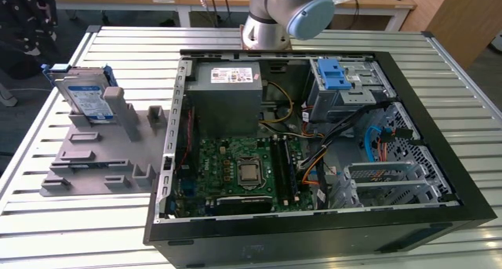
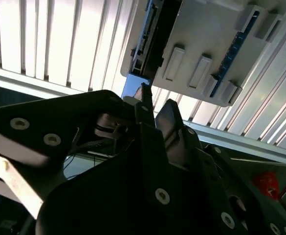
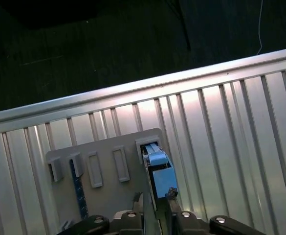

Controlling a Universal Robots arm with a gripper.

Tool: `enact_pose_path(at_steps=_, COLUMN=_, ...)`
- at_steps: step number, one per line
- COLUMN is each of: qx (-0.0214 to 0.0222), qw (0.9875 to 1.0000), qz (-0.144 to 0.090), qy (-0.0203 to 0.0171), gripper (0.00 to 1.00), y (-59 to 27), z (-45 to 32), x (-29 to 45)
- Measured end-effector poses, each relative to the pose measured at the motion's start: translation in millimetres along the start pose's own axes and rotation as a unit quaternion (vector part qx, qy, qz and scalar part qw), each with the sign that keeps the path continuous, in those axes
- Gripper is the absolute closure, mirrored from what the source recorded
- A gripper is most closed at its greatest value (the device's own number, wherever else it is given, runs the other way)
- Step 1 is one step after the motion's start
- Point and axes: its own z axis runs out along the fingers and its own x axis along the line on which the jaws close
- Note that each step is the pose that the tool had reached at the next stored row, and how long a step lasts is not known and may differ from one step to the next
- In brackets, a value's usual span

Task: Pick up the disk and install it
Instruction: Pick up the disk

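Jaws seem parted above the disk, upright in grey fixture.

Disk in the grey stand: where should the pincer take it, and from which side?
Best bet: grip the disk across its two flat faces at the free top edge, coming straight down from above. It stands on edge in the grey stand, whose posts box in its lower part.

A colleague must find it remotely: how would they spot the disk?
On the slatted table, a grey fixture plate lies beside the open computer case, on the exterior view's left. The disk stands on edge at its far end: silver-grey, white-and-blue label, blue rail frame, unlike the plain grey blocks nearby.
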Motion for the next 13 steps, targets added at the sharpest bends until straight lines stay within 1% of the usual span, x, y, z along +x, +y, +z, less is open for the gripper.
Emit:
enact_pose_path(at_steps=1, qx=0.0000, qw=1.0000, qz=-0.004, qy=0.0000, gripper=0.65, y=0.1, z=0.3, x=-0.6)
enact_pose_path(at_steps=2, qx=-0.0001, qw=1.0000, qz=-0.006, qy=0.0000, gripper=0.65, y=0.3, z=0.7, x=-1.4)
enact_pose_path(at_steps=4, qx=-0.0002, qw=0.9999, qz=-0.012, qy=0.0000, gripper=0.53, y=0.7, z=1.7, x=-2.9)
enact_pose_path(at_steps=5, qx=-0.0002, qw=0.9999, qz=-0.016, qy=0.0001, gripper=0.53, y=0.7, z=2.4, x=-3.0)
enact_pose_path(at_steps=6, qx=-0.0004, qw=0.9998, qz=-0.021, qy=0.0001, gripper=0.47, y=0.6, z=3.1, x=-3.0)
enact_pose_path(at_steps=7, qx=-0.0005, qw=0.9996, qz=-0.028, qy=0.0002, gripper=0.47, y=0.7, z=3.8, x=-3.0)
enact_pose_path(at_steps=8, qx=-0.0007, qw=0.9993, qz=-0.037, qy=0.0003, gripper=0.41, y=0.7, z=4.5, x=-3.0)
enact_pose_path(at_steps=10, qx=-0.0011, qw=0.9985, qz=-0.055, qy=0.0004, gripper=0.41, y=0.7, z=5.9, x=-3.0)
enact_pose_path(at_steps=12, qx=-0.0015, qw=0.9973, qz=-0.073, qy=0.0005, gripper=0.41, y=0.7, z=7.4, x=-3.0)
enact_pose_path(at_steps=13, qx=-0.0016, qw=0.9969, qz=-0.079, qy=0.0005, gripper=0.41, y=0.7, z=8.2, x=-3.0)
